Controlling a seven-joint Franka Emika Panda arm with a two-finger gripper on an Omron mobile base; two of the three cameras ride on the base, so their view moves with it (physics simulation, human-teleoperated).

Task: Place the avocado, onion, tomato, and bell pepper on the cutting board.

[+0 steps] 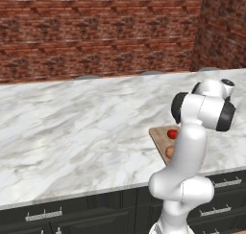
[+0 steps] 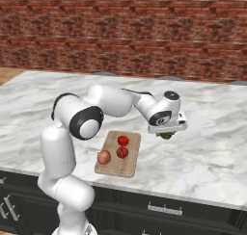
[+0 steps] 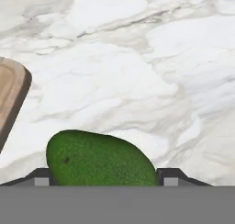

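Avocado [image 3: 103, 159] betw. jaws, lower part cut off; onion [image 1: 169, 152] half-hidden by arm.

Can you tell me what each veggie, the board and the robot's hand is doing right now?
avocado: between the gripper's fingers, off the board
gripper: closed on the avocado, to the right of the board
onion: on the board
two red vegetables: on the board, close together
cutting board: flat on the counter, carrying three vegetables
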